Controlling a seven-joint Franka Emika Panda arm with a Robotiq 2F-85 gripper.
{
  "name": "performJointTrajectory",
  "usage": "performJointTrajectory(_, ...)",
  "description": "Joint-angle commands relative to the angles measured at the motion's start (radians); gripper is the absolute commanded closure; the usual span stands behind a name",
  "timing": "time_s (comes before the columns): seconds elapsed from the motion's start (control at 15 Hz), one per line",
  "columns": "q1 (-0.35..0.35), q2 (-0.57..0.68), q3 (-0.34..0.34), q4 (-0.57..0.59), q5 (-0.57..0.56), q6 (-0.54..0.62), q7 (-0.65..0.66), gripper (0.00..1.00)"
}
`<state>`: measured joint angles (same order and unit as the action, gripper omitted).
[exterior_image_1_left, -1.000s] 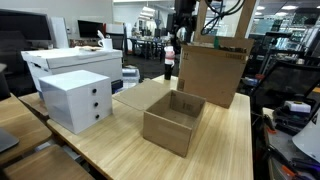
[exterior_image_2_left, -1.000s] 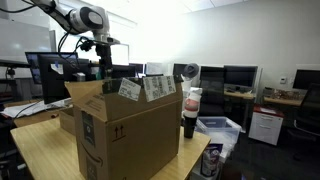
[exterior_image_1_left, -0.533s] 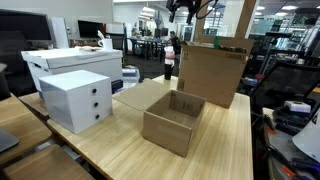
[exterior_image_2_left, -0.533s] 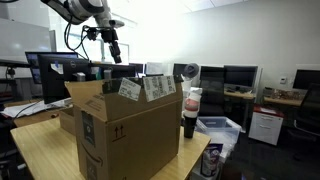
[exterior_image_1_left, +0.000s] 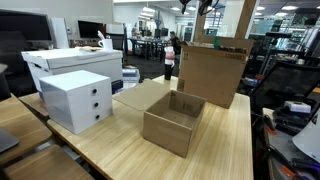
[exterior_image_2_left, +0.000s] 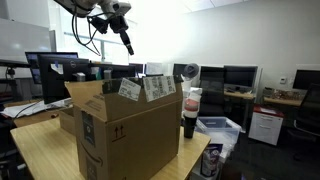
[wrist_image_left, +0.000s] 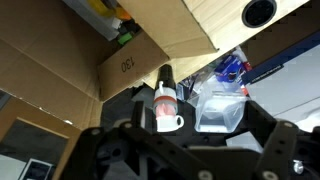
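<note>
Tool (exterior_image_2_left: 127, 44) hangs open and empty high above tall cardboard box (exterior_image_2_left: 125, 130); bottle (wrist_image_left: 167, 100) beside it stands untouched, nothing grasped yet.

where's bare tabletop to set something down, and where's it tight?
Bare wood: the strip between the white drawer unit and the small open box, and the table right of that box, out to its edge. Tight: the back, where the bottle stands close beside the large carton.

Open-plan office: monitors (exterior_image_2_left: 243, 78), desks (exterior_image_1_left: 228, 128)
</note>
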<state>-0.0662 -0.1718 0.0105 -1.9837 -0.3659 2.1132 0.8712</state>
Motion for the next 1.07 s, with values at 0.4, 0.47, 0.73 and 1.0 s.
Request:
performJointTrajectory(0.4,-0.116,-0.053,-0.069,-0.12,-0.044,-0.017,0.142,0.0)
performJointTrajectory(0.47,-0.122,-0.048,-0.077,-0.134,-0.036,-0.024,0.136,0.0)
performJointTrajectory(0.73,-0.11,-0.027,-0.094,-0.221,0.019,-0.042,0.088,0.25)
performJointTrajectory(1.0,-0.076,-0.006,-0.075,-0.263,0.064,-0.042,0.061,0.44)
